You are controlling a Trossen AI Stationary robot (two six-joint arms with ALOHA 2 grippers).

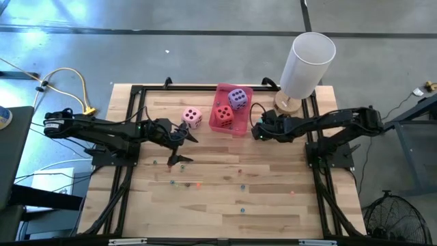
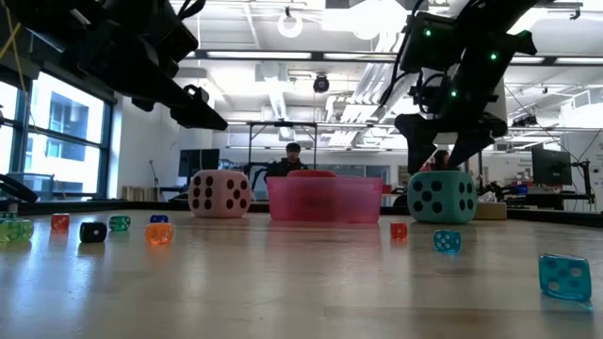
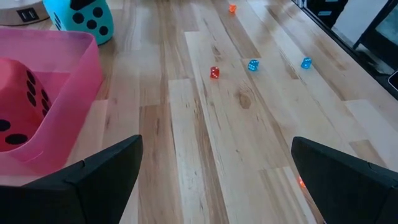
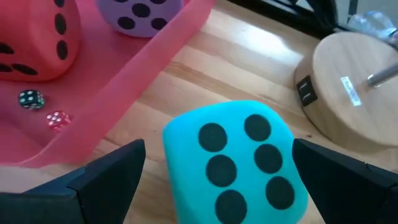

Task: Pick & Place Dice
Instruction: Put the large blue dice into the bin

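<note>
We see the pink translucent rectangular tray (image 1: 240, 130) holding the soft red die (image 1: 224, 115) and soft purple die (image 1: 237, 98), the soft pink die (image 1: 192, 117) just left of it and the soft teal die (image 4: 239, 163) at its right.

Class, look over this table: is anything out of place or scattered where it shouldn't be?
Yes. Tiny coloured dice lie strewn across the bare wooden table, and two more sit inside the pink tray beside the red die.

Bright, even light falls from ceiling lamps (image 2: 290, 25); the tabletop (image 2: 283, 282) shows pale glare, and the nearest blue bead (image 2: 564, 277) is blurred.
</note>
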